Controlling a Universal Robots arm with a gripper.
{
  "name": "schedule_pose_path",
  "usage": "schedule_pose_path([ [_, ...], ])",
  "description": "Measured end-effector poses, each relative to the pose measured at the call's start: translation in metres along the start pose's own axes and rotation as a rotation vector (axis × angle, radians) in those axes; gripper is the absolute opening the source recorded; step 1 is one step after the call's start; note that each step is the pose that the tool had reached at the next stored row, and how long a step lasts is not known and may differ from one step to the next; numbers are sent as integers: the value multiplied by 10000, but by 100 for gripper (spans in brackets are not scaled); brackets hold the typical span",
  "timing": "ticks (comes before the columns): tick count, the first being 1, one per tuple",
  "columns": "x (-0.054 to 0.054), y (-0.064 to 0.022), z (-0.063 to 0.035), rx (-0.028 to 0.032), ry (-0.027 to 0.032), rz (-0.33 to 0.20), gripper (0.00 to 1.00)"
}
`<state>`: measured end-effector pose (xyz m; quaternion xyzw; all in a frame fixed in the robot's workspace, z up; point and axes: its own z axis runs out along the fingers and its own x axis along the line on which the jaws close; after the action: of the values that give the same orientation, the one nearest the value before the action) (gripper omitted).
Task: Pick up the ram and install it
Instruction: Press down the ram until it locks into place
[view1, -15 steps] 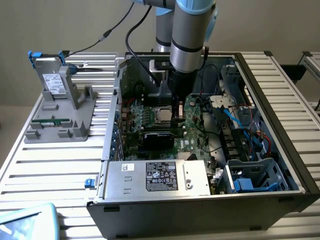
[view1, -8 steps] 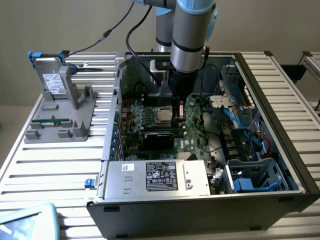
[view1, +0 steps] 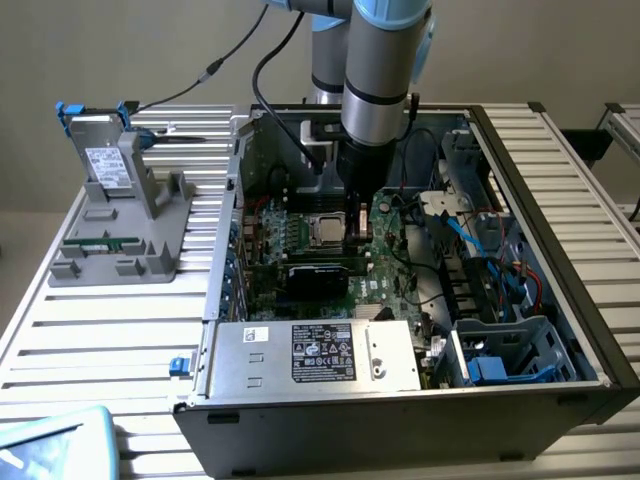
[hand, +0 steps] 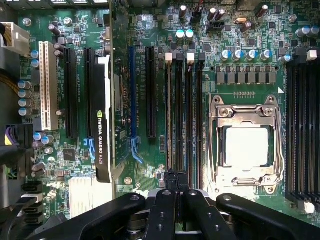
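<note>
Ram (hand: 180, 145) stands in a slot beside the CPU socket (hand: 246, 146), my vertical arm's gripper (hand: 177, 187) clenched on its top edge.

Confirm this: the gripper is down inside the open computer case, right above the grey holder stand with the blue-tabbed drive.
Not quite. The gripper is inside the open computer case, but above the motherboard beside the CPU socket, per the exterior view. The grey holder stand sits outside the case.
</note>
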<state>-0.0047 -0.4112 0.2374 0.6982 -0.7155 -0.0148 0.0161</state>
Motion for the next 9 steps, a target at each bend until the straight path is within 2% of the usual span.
schedule_pose_path([
  [3, 0, 0, 5, 22, -1, 0, 11],
  [9, 0, 0, 14, 28, -2, 1, 11],
])
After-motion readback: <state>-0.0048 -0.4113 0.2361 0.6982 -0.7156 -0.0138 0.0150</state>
